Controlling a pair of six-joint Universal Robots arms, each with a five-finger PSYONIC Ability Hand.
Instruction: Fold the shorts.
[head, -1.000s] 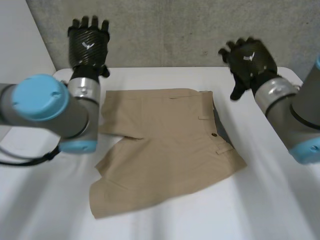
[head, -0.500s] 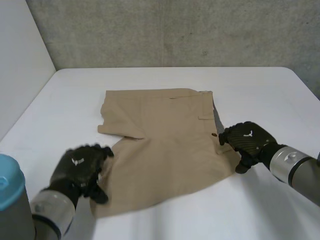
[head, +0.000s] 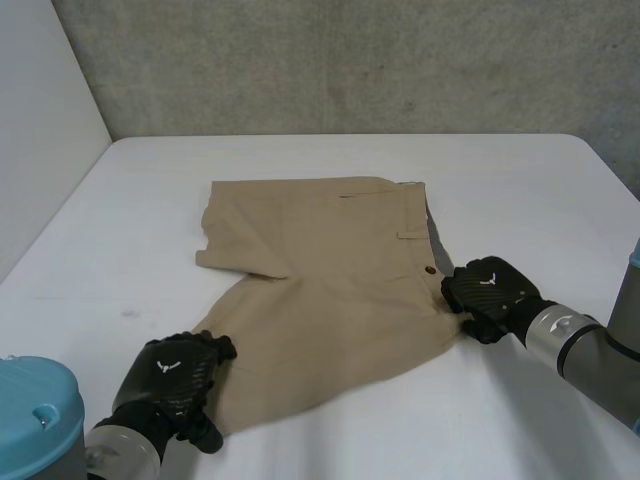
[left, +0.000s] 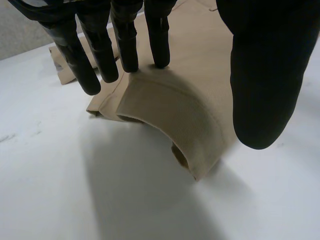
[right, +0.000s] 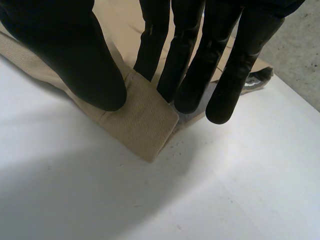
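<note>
Both near corners of the shorts (head: 320, 270) are pinched: left hand (head: 170, 378) hem, right hand (head: 490, 295) waistband.

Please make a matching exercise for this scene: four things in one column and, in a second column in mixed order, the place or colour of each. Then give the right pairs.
Things
1. left hand
2. right hand
3. shorts
4. table

Place or colour
A. white
B. at the waistband corner, near the button
C. tan, spread out between the two hands
D. at the hem corner of a leg, which is raised a little off the table

Pairs: 1-D, 2-B, 3-C, 4-A
</note>
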